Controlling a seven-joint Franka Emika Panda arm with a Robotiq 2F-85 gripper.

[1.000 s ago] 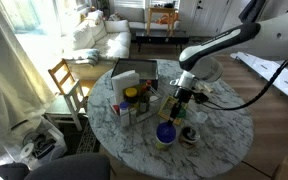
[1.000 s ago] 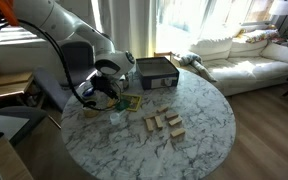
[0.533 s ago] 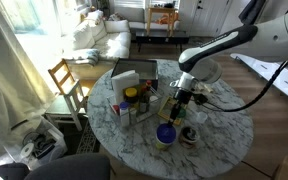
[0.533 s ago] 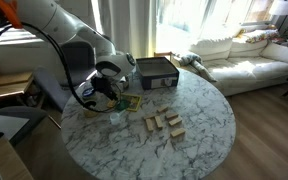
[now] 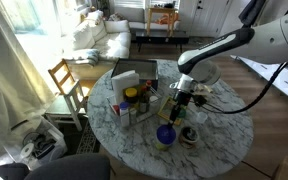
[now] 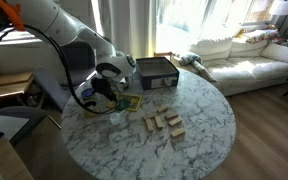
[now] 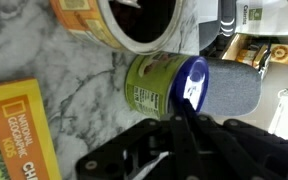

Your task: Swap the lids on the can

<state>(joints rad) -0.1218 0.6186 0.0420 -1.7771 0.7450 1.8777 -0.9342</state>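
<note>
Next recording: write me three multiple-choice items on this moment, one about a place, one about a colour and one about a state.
1. Where does the blue-purple round plastic lid sit?
A) on the green-labelled can
B) on the floor
C) on a sofa

2. What colour is the flat magazine lying near that can?
A) red
B) yellow
C) white

3. In what state is the round orange-labelled tub?
A) sealed with a green lid
B) crushed flat
C) open, dark inside

Answers:
1 A: the wrist view shows the lid capping the can's end.
2 B: its cover is plainly yellow.
3 C: its dark inside shows, with no lid over it.
</note>
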